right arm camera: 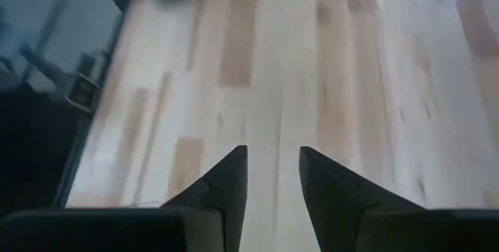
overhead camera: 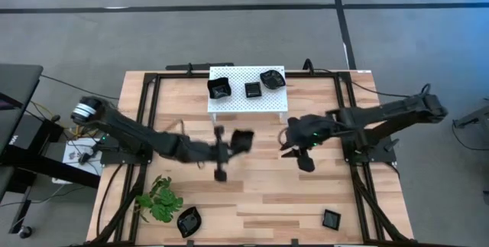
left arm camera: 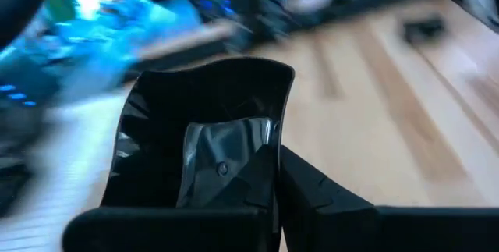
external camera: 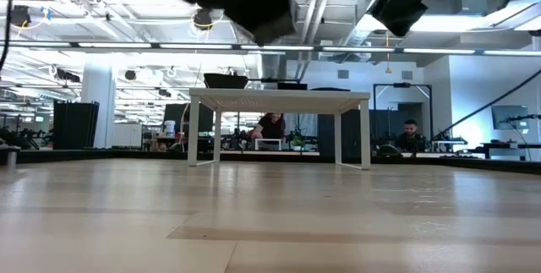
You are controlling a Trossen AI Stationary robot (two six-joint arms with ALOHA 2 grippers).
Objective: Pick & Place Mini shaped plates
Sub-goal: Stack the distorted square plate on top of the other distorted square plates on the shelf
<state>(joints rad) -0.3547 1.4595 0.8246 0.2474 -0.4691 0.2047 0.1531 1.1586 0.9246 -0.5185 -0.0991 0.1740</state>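
Observation:
My left gripper (overhead camera: 233,143) hangs above the table's middle, shut on a glossy black mini plate (overhead camera: 243,140) with a wavy rim. The same plate (left arm camera: 210,119) fills the left wrist view, and the low view shows it (external camera: 275,9) high above the table. My right gripper (overhead camera: 303,157) hovers to its right, open and empty (right arm camera: 273,162) over bare wood. Three more black plates (overhead camera: 219,88) (overhead camera: 252,89) (overhead camera: 272,78) rest on the white platform (overhead camera: 244,103). Two others (overhead camera: 189,222) (overhead camera: 331,219) lie flat near the table's near edge. My left gripper pinches the black plate by its rim wall (left arm camera: 269,154). One finger (left arm camera: 312,197) shows on the outer side, and the other shows inside the plate. The plate is lifted clear of the table and stands tilted on edge in the hold.
The white perforated platform on legs (external camera: 279,100) stands at the table's far side. A green plant sprig (overhead camera: 159,199) lies at the near left corner. Black frame rails (overhead camera: 145,117) (overhead camera: 355,125) run along both sides. Bare wood lies between the grippers and the near edge. People sit in the room beyond.

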